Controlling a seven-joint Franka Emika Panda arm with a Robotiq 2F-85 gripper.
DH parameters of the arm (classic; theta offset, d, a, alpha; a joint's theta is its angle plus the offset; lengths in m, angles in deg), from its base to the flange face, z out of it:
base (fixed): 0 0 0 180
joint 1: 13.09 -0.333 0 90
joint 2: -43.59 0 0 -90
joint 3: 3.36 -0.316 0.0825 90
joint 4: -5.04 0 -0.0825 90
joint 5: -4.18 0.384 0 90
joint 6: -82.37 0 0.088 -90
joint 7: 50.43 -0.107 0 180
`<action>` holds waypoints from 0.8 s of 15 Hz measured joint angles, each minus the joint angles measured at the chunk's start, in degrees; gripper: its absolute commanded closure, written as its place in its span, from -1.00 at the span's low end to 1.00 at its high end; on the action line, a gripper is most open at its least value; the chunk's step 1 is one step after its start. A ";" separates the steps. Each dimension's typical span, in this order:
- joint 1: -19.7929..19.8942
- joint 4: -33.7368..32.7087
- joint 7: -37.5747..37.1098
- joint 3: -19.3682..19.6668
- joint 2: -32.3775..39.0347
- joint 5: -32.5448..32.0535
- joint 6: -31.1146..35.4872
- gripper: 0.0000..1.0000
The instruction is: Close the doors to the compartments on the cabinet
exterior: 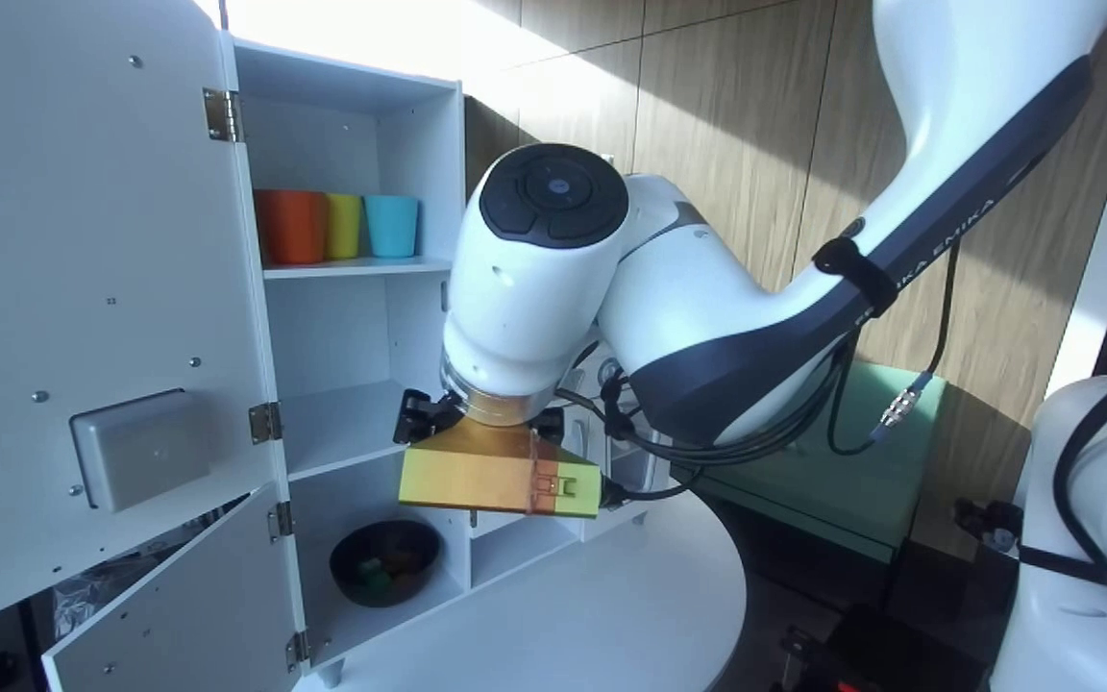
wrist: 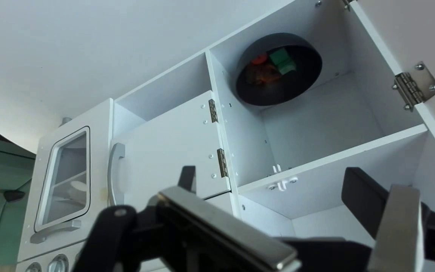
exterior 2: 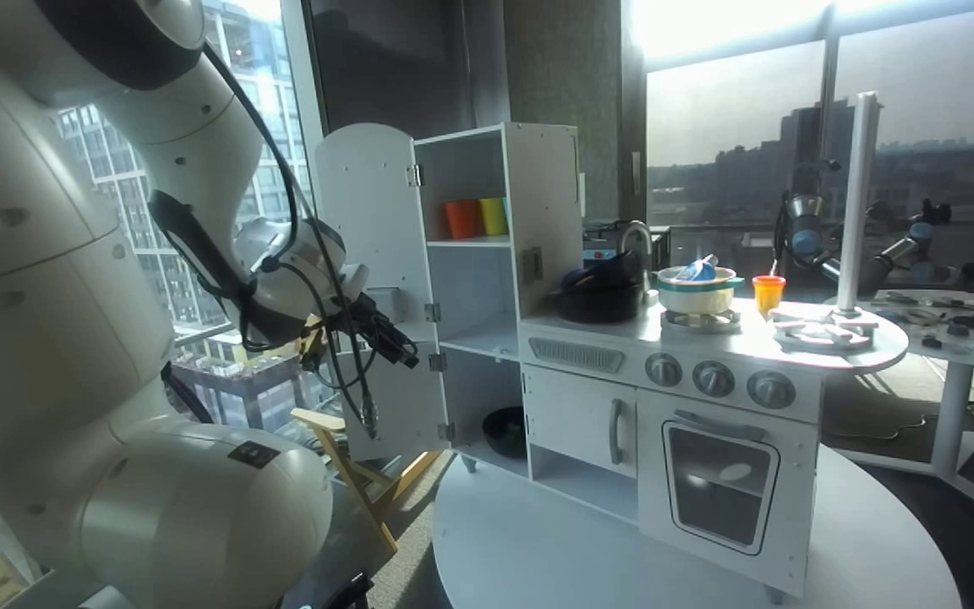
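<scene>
The white cabinet point(exterior 2: 542, 220) stands on a round white table. Its tall upper door point(exterior: 111, 240), with a grey rectangular insert point(exterior: 145, 452), is swung wide open; this upper door also shows in an exterior view point(exterior 2: 373, 228). The smaller lower door point(exterior: 193, 596) is also wide open; its hinge edge shows in the wrist view point(wrist: 402, 37). The squarish door with a handle point(exterior 2: 576, 414) and the windowed oven door point(exterior 2: 719, 482) are shut. My gripper point(wrist: 276, 189) is open and empty, before the middle compartment point(exterior: 337, 336); it also shows in an exterior view point(exterior 2: 377, 330).
A dark bowl point(wrist: 278, 71) with small items sits in the lower compartment. Orange, yellow and blue cups point(exterior: 392, 226) stand on the top shelf. The round table point(exterior 2: 538, 533) extends in front. A wooden stand point(exterior 2: 360, 482) is near the lower door. Cables hang from the arm.
</scene>
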 measured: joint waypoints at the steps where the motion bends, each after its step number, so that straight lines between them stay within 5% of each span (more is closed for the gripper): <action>1: -0.01 0.03 0.43 -0.01 0.03 -0.01 0.14 -1.00; 8: 0.06 0.01 0.86 -0.04 0.27 -0.06 1.13 -1.00; 12: 0.26 -4.77 2.89 0.03 2.06 -0.06 11.94 -1.00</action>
